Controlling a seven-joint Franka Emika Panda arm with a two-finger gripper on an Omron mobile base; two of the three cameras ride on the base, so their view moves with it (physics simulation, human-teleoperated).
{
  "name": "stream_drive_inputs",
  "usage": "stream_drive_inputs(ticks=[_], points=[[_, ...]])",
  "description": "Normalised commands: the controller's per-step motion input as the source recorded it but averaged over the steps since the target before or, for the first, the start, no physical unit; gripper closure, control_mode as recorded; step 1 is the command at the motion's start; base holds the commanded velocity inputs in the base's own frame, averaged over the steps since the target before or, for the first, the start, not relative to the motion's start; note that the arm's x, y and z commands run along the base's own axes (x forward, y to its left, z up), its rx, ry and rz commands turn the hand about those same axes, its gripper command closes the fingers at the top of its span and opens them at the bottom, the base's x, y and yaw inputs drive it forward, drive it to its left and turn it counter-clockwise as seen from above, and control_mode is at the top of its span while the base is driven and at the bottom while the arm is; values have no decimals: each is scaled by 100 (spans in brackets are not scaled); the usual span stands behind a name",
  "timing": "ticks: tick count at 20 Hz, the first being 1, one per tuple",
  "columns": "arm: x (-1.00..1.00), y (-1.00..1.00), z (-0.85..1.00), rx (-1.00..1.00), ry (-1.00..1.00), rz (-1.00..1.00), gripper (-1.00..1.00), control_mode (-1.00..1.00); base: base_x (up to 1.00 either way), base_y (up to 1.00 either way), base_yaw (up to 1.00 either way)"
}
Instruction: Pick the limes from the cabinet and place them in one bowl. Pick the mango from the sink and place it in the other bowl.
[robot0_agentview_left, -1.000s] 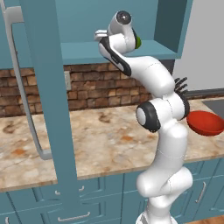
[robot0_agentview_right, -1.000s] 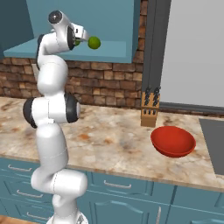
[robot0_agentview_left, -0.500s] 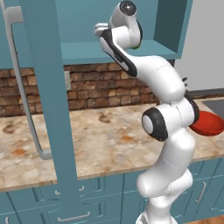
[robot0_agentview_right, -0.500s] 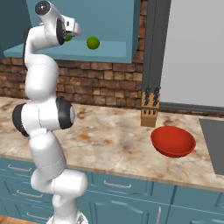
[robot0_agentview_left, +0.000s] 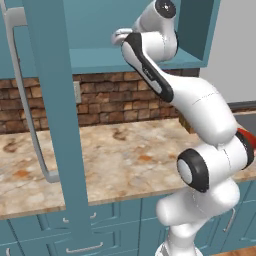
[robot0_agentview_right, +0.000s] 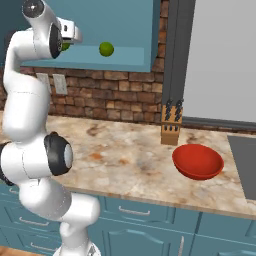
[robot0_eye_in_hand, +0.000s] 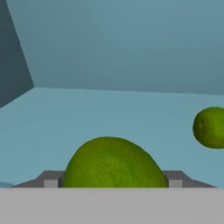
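Gripper (robot0_eye_in_hand: 113, 183) inside the cabinet (robot0_agentview_right: 135, 30), fingers (robot0_eye_in_hand: 51, 180) bracketing one lime (robot0_eye_in_hand: 114, 162) — held and lifted, second lime (robot0_agentview_right: 106, 48) near, red bowl (robot0_agentview_right: 198, 161) on counter (robot0_agentview_right: 125, 155).

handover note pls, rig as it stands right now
Gripper: inside the cabinet, jaws either side of the near lime; lime held, lifted off the shelf.
Second lime: on the cabinet shelf, to the near lime's right in the hand view.
Red bowl: on the counter beside the knife block, nothing in it.
Done: nothing bowled.
Left: both limes into a bowl, then the mango.
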Motion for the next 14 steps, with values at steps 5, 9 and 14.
stream_drive_inputs(ticks=[5, 9, 14], points=[[-100, -1, -9, -3, 0, 10, 100, -100, 0, 0, 0], [-100, -8, -14, -2, 0, 10, 100, -100, 0, 0, 0], [-100, -11, -21, -5, 1, 9, 100, -100, 0, 0, 0]])
